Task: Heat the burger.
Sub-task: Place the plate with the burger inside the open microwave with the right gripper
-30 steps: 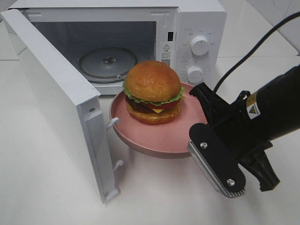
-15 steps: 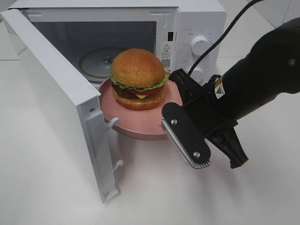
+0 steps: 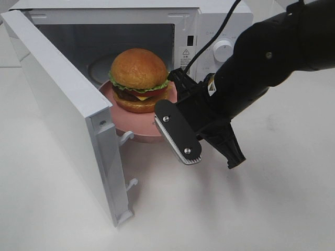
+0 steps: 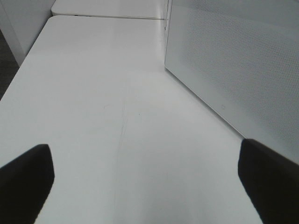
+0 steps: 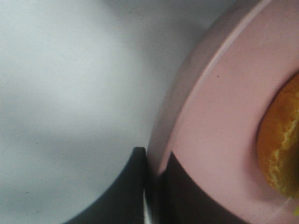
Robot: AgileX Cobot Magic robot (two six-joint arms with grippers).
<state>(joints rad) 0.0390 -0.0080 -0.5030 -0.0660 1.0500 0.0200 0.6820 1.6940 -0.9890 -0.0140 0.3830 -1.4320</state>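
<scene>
The burger (image 3: 138,78), a glossy brown bun over lettuce, tomato and patty, sits on the round pink plate (image 3: 111,99). The plate hangs at the mouth of the open microwave (image 3: 220,31), its far part inside the cavity. My right gripper (image 3: 163,121) is shut on the plate's near right rim. In the right wrist view the dark fingers (image 5: 135,186) pinch the pink plate (image 5: 219,107) at its rim, with the burger (image 5: 280,144) at the edge of the picture. My left gripper (image 4: 149,177) is open above bare table, beside the microwave's door (image 4: 233,60).
The microwave's white door (image 3: 57,104) stands swung out to the left, its latch hooks facing the plate. The glass turntable (image 3: 97,65) is mostly hidden behind the burger. Two knobs (image 3: 224,49) sit on the right panel. White table (image 3: 235,209) surrounds everything.
My right gripper has carried the plate with the burger left and back, from in front of the microwave into its opening. The left gripper has not moved.
</scene>
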